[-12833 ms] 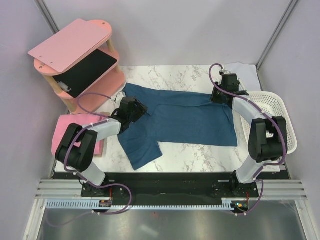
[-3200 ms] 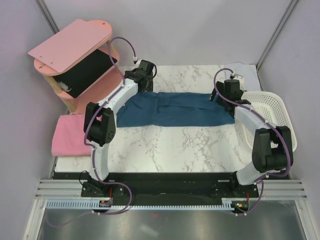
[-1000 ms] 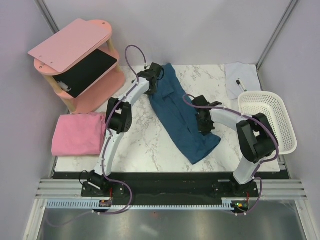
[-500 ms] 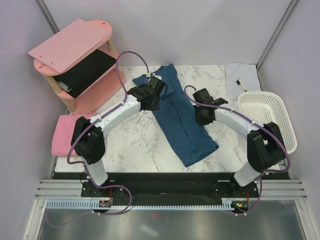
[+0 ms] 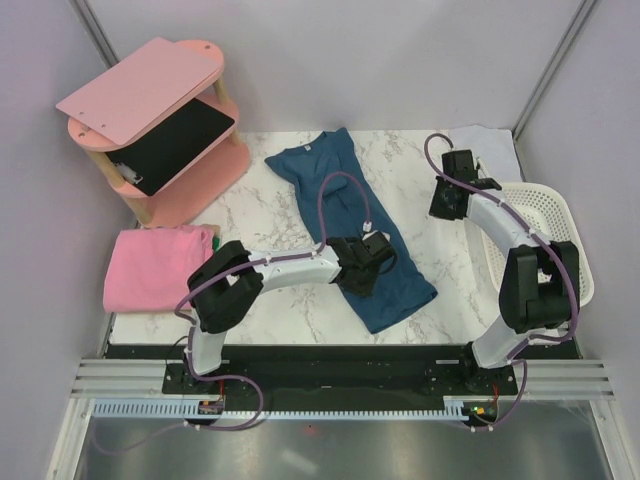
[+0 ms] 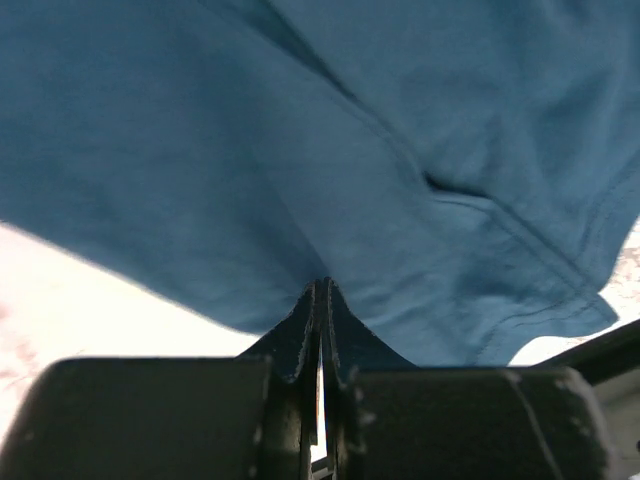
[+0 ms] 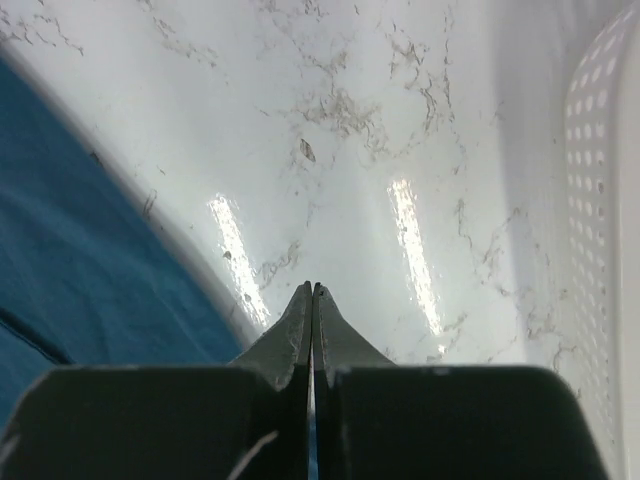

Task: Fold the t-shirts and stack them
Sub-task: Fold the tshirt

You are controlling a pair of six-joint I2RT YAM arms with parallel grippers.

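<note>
One pink t-shirt [image 5: 155, 268] is lying folded at the near left of the table [image 5: 280, 305]. The teal t-shirt [image 5: 340, 200] is stretching in a long strip from near right to far left, neck end farthest. The left pincer [image 5: 362, 270], pressed together, is touching its near end. Farther right, the right pincer [image 5: 447, 200], likewise pressed together, is hovering over bare marble.
</note>
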